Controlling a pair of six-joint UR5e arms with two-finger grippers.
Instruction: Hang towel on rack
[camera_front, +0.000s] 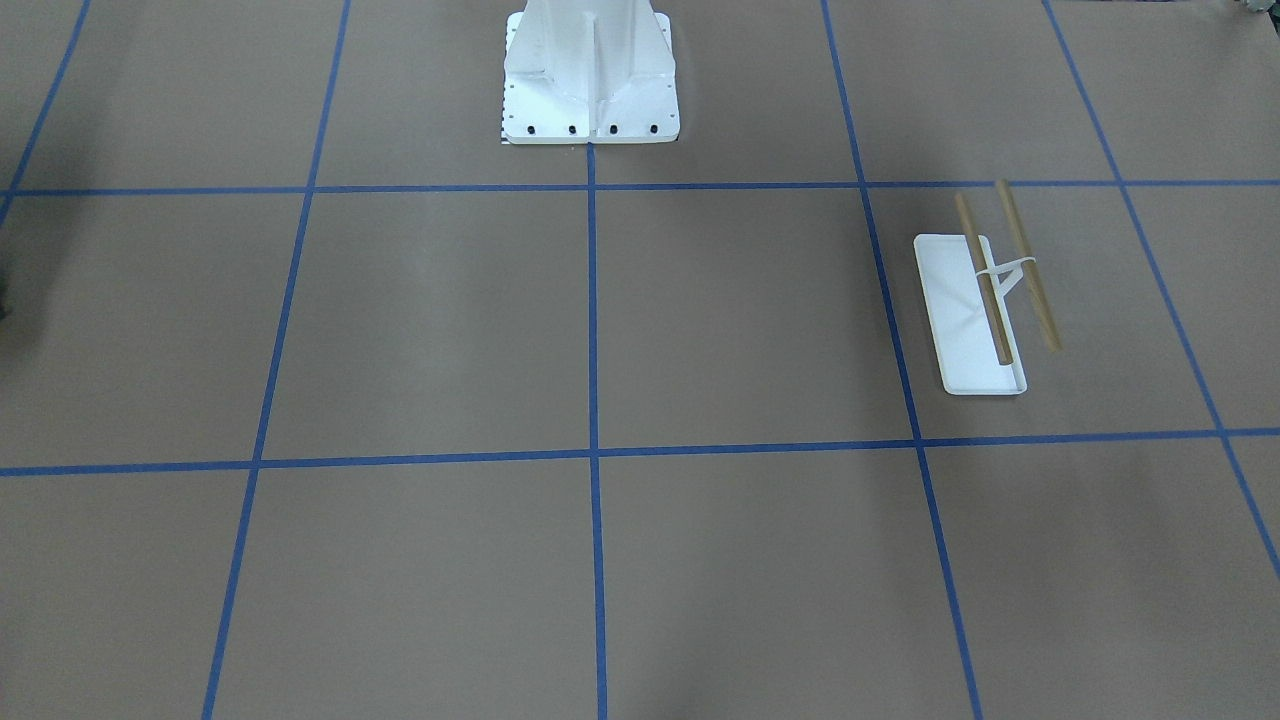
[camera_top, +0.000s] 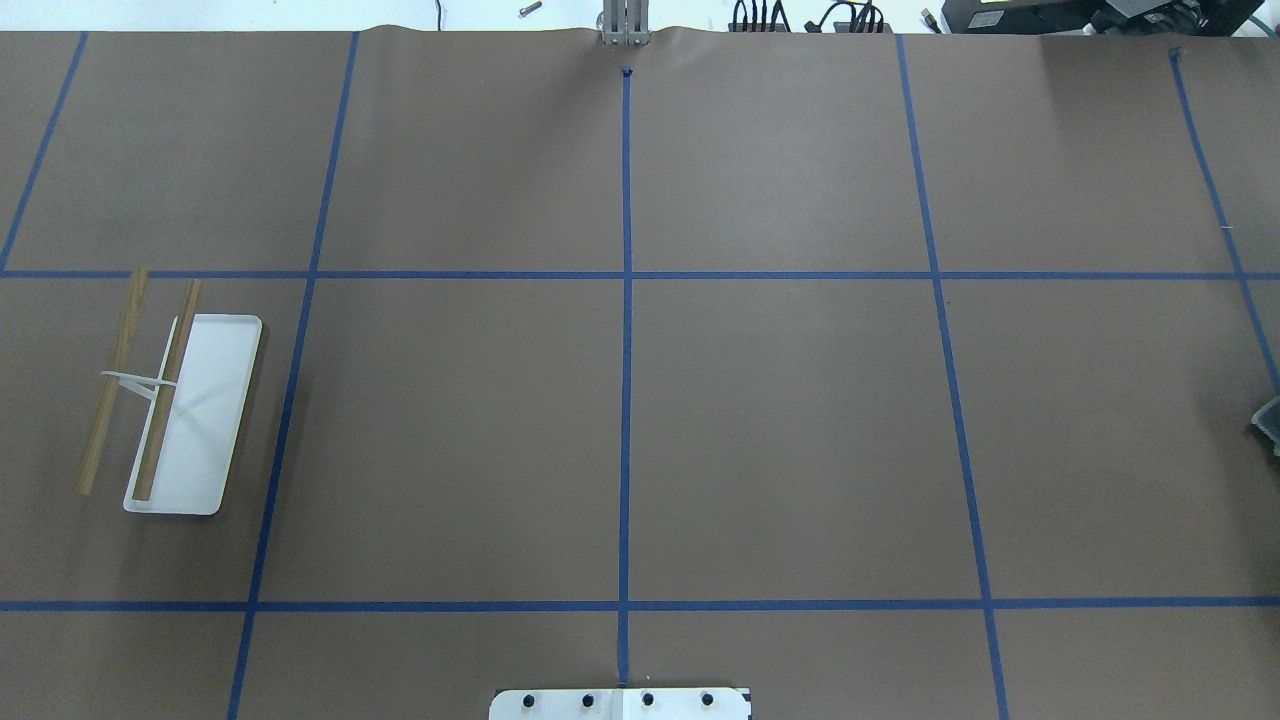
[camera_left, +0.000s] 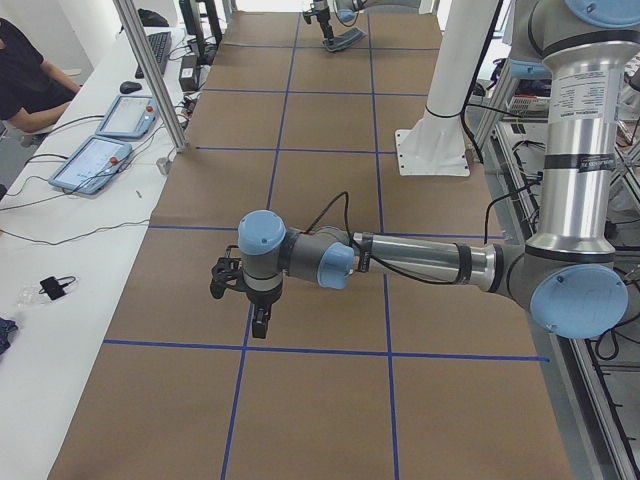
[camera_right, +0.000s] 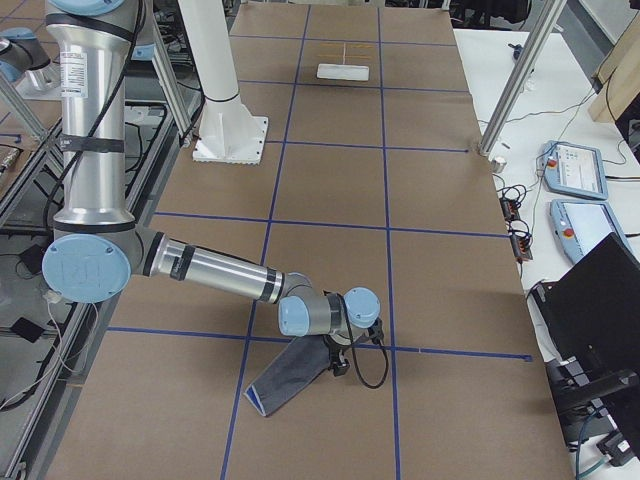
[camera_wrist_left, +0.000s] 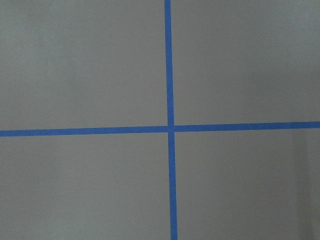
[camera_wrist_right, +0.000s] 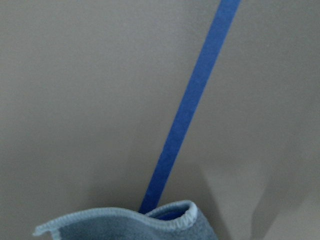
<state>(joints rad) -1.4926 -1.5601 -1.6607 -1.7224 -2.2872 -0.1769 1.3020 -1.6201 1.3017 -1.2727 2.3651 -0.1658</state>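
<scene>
The rack (camera_front: 968, 330) stands on the table on my left side, with a white tray base and two tan rods (camera_front: 1026, 266). It also shows in the overhead view (camera_top: 200, 410) and far off in the exterior right view (camera_right: 343, 70). The dark grey towel (camera_right: 285, 378) lies at the far right of the table, one end raised at my right gripper (camera_right: 342, 362). Its trimmed edge shows in the right wrist view (camera_wrist_right: 125, 222), and a sliver shows in the overhead view (camera_top: 1268, 425). My left gripper (camera_left: 255, 320) hangs over bare table, far from the rack. I cannot tell whether either gripper is open or shut.
The white robot pedestal (camera_front: 590, 80) stands at the table's middle on the robot's side. Blue tape lines cross the brown table (camera_top: 780, 430). An operator (camera_left: 30, 80) and teach pendants (camera_left: 95, 160) are at a side bench.
</scene>
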